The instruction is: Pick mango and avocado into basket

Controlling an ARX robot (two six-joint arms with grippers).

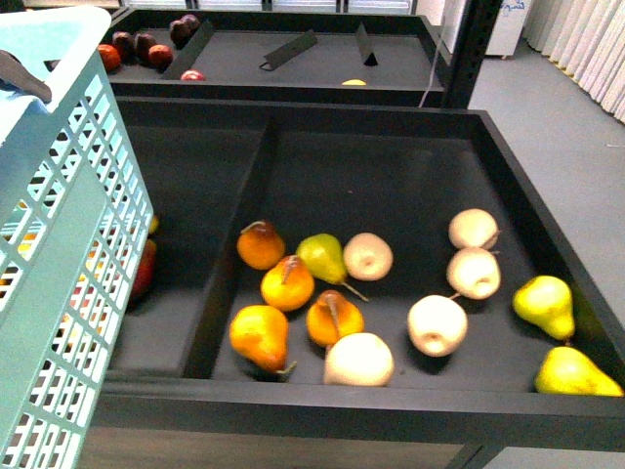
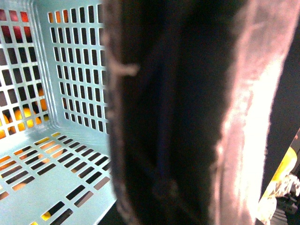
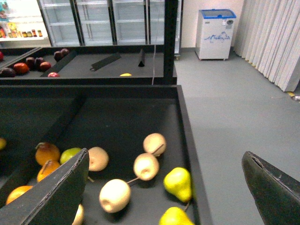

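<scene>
The light teal basket (image 1: 68, 244) hangs high at the left, over the near tray's left compartment. My left gripper is shut on the basket. In the left wrist view its blurred dark handle (image 2: 178, 117) fills the middle and hides the fingers, and the slotted basket floor (image 2: 51, 168) holds nothing. A small yellow fruit, likely the mango (image 1: 354, 82), lies at the far tray's front edge and shows as the mango (image 3: 125, 74) in the right wrist view too. Dark fruits (image 1: 184, 26) at that tray's back left are too far away to tell if any is the avocado. My right gripper (image 3: 164, 197) is open above the near tray's right edge.
The near black tray (image 1: 391, 166) has a divider (image 1: 239, 234) and holds orange pears (image 1: 288, 283), pale apples (image 1: 437, 324) and yellow-green pears (image 1: 544, 305). Red apples (image 1: 156, 55) lie in the far tray. A black post (image 1: 467, 54) stands at the right, with grey floor (image 3: 234, 117) beyond it.
</scene>
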